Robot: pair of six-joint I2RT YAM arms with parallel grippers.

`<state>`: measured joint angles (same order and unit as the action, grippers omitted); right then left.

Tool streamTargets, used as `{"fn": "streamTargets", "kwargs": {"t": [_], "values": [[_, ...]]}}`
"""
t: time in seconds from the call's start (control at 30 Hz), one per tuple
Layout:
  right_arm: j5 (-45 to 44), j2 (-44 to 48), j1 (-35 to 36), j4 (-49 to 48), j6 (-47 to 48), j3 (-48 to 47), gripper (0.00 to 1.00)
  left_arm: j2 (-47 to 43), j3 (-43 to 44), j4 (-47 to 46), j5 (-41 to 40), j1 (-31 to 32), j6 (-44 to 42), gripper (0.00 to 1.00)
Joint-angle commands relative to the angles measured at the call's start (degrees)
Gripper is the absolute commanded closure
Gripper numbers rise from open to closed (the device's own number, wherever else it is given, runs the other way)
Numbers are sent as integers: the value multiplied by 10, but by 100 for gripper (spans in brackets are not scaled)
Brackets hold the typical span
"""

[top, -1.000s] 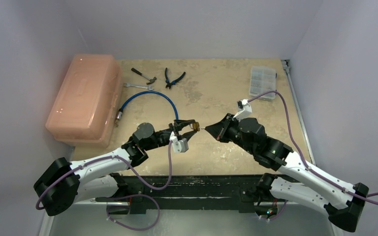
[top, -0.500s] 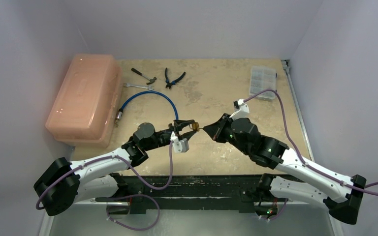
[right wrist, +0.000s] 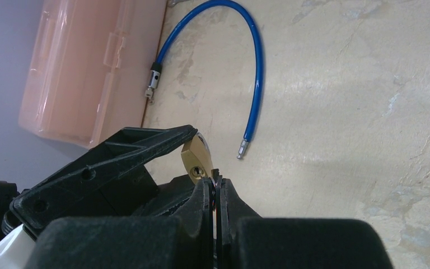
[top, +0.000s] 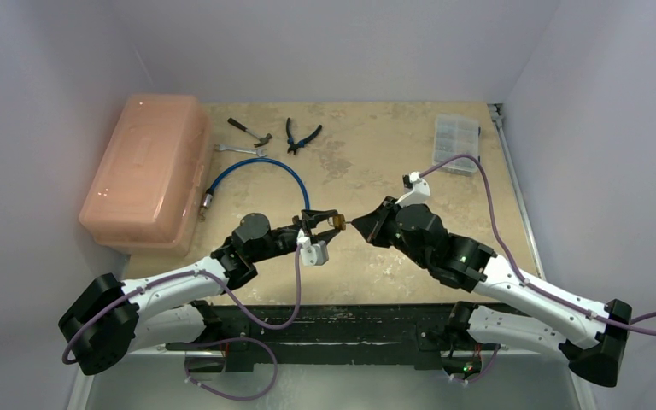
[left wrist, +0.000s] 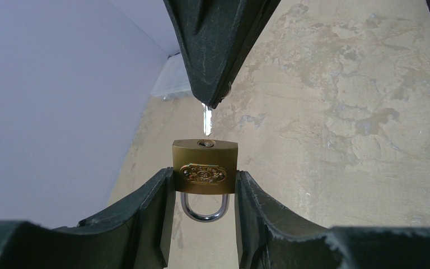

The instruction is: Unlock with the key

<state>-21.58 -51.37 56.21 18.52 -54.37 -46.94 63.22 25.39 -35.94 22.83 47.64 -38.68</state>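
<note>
My left gripper is shut on the small brass padlock, keyhole end facing the right arm and silver shackle toward the wrist. In the top view the padlock is held above the table's middle. My right gripper is shut on the thin silvery key, whose blade sticks out of the closed fingertips. The key tip hangs just short of the keyhole, nearly in line with it. In the right wrist view the keyhole lies just left of my fingertips.
A blue cable lies behind the padlock. A pink plastic case fills the left side. A hammer, a wrench and pliers lie at the back. A clear parts box sits at the back right.
My right gripper has moved left with the key, closing the gap to the padlock. The left gripper has held the padlock nearly still.
</note>
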Motion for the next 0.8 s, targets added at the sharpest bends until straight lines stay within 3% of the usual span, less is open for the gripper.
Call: {"fn": "streamTargets", "kwargs": {"t": [0.0, 0.77], "values": [[-15, -1, 2, -23, 4, -26, 100, -4, 19, -28, 11, -1, -7, 100], [-17, -15, 2, -37, 6, -26, 100, -3, 20, -22, 15, -1, -4, 100]]}}
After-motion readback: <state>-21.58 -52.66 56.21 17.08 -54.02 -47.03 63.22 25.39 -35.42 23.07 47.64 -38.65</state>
